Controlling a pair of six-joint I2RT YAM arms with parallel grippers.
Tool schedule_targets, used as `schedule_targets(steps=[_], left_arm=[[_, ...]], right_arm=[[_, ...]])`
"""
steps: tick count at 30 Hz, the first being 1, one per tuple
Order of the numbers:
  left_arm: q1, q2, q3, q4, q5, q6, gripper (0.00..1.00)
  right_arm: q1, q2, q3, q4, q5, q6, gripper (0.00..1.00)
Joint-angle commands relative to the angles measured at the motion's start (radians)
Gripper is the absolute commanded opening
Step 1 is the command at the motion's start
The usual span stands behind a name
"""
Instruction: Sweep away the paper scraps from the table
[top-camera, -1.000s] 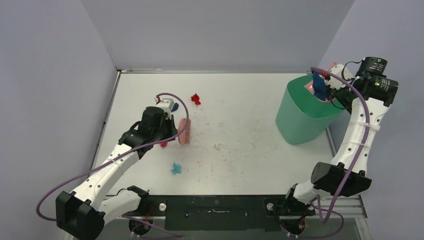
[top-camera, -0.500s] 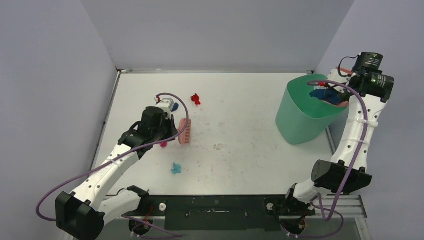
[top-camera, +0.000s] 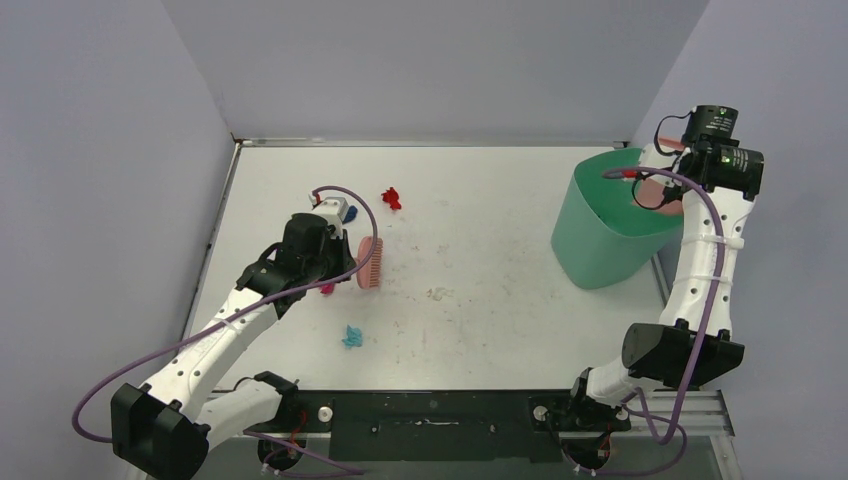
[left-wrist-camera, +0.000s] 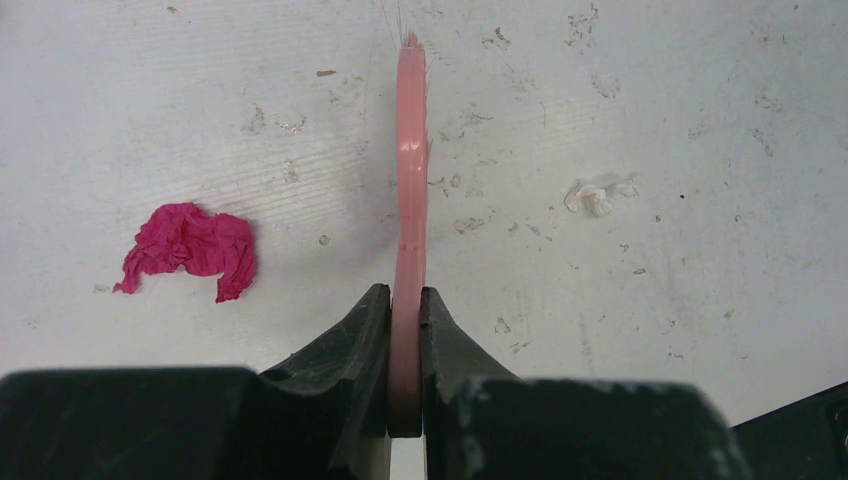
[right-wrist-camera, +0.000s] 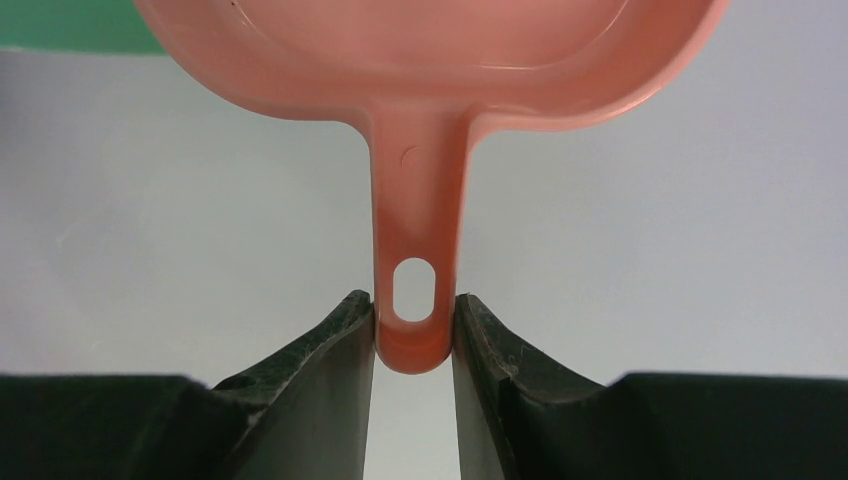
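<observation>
My left gripper (top-camera: 345, 262) (left-wrist-camera: 405, 300) is shut on the handle of the pink brush (top-camera: 369, 262) (left-wrist-camera: 410, 170), which is held in the air above the white table (top-camera: 500, 190). A magenta scrap (top-camera: 327, 289) (left-wrist-camera: 188, 250) lies just left of the brush. A red scrap (top-camera: 391, 197) lies farther back, a cyan scrap (top-camera: 352, 336) nearer the front, and a small white scrap (top-camera: 438, 294) (left-wrist-camera: 597, 196) to the right. My right gripper (top-camera: 673, 170) (right-wrist-camera: 413, 315) is shut on the handle of the pink dustpan (top-camera: 652, 192) (right-wrist-camera: 430, 60), held tilted over the green bin (top-camera: 600, 235).
The green bin stands at the table's right edge. Grey-lilac walls close in the left, back and right sides. A metal frame (top-camera: 430, 405) runs along the near edge between the arm bases.
My right wrist has turned and tipped the dustpan over the bin's mouth; the blue scraps seen on the pan earlier no longer show. The left arm and brush have not moved.
</observation>
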Motion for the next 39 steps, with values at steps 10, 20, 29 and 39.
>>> schedule_targets(steps=[10,20,29,39], left_arm=[[0.008,-0.024,0.013,0.061,0.033,0.013,0.0],[0.008,-0.021,0.014,0.058,0.041,0.013,0.0],[0.007,-0.022,0.012,0.059,0.027,0.013,0.0],[0.007,0.006,0.004,0.077,0.024,0.024,0.0]], right_arm=[[-0.021,-0.048,0.088,0.015,-0.126,0.118,0.05],[-0.026,-0.071,0.164,-0.056,-0.368,0.254,0.05],[0.047,-0.026,0.214,-0.088,-0.47,0.38,0.05],[0.266,-0.05,0.094,-0.001,-0.543,0.555,0.05]])
